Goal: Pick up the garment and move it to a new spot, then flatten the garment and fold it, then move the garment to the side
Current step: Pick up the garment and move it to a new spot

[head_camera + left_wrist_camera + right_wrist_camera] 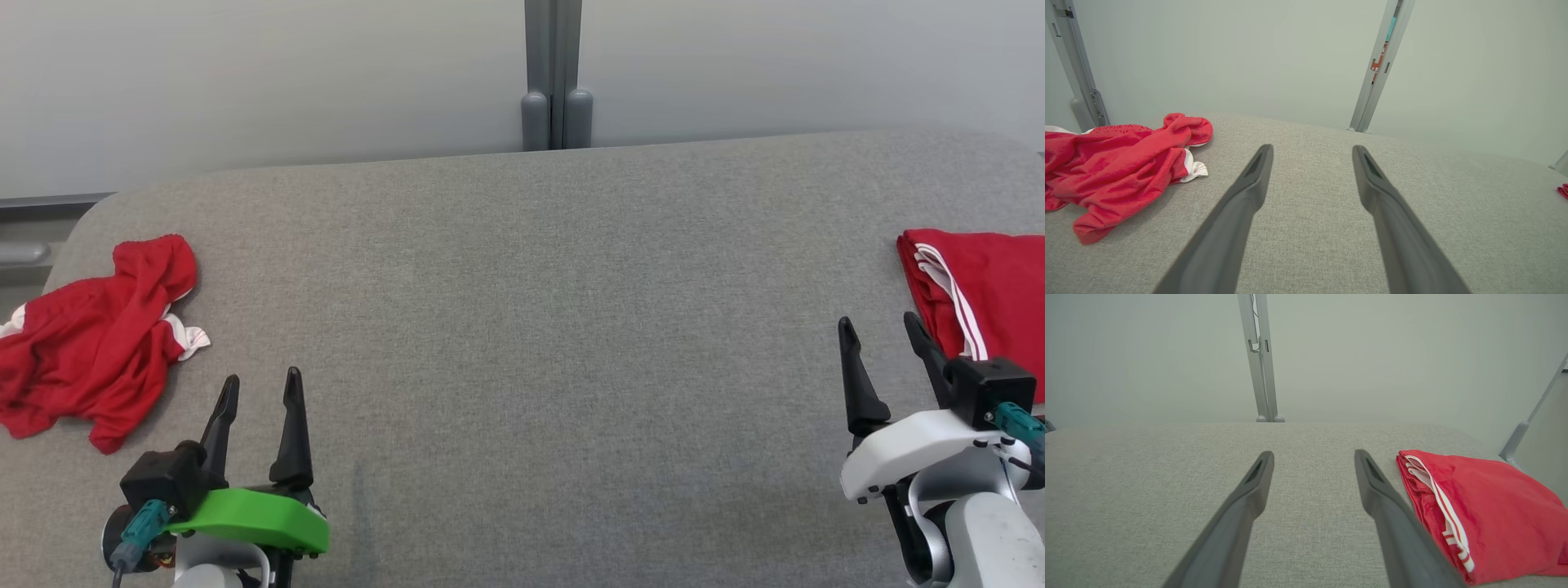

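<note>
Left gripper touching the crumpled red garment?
Apart. Head view shows bare grey table between the open left gripper and the crumpled red garment; left wrist view agrees.

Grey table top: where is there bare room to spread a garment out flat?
The whole middle of the grey table is bare, from the crumpled red garment at its left edge to the folded red garment at its right edge. It is crowded at those ends, beside the left gripper and right gripper.

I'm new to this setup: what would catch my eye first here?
Two splashes of red on the grey table: a crumpled red garment at its left end and a folded red garment with white stripes at its right edge. The left pincer and right pincer sit open and empty near the front.
</note>
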You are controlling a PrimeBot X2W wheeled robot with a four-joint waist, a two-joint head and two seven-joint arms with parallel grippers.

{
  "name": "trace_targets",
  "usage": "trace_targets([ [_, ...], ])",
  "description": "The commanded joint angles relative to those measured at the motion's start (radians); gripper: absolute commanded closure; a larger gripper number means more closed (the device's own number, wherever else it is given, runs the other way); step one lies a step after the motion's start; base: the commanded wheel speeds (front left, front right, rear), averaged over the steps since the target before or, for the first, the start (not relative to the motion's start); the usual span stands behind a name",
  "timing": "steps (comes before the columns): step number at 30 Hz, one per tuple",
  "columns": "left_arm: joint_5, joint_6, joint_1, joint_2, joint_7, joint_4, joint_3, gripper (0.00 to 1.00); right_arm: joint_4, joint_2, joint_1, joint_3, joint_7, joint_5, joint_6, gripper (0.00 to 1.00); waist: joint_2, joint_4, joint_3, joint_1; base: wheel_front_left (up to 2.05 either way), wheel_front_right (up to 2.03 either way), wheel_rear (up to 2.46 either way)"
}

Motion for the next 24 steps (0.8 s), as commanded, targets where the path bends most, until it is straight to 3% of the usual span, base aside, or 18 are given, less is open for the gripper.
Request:
trace_targets([
  [1,-0.004,-0.002,0.008,-0.002,0.0,0.003,0.002,0.0,-0.002,0.003,0.01,0.006,0.0,0.005,-0.002,0.0,0.0,0.002,-0.001,0.0,0.0,0.0,0.0],
  [13,-0.016,-0.002,-0.005,-0.004,0.0,-0.001,0.015,0.0,0.009,0.013,0.019,0.021,-0.001,0.025,-0.002,0.0,0.0,0.036,-0.01,0.0,0.0,0.0,0.0],
  [24,0.004,-0.002,0.023,-0.009,0.0,-0.006,0.03,0.0,0.009,0.011,0.023,0.059,-0.004,0.038,-0.002,0.0,0.0,0.201,-0.016,0.0,0.0,0.0,0.0],
])
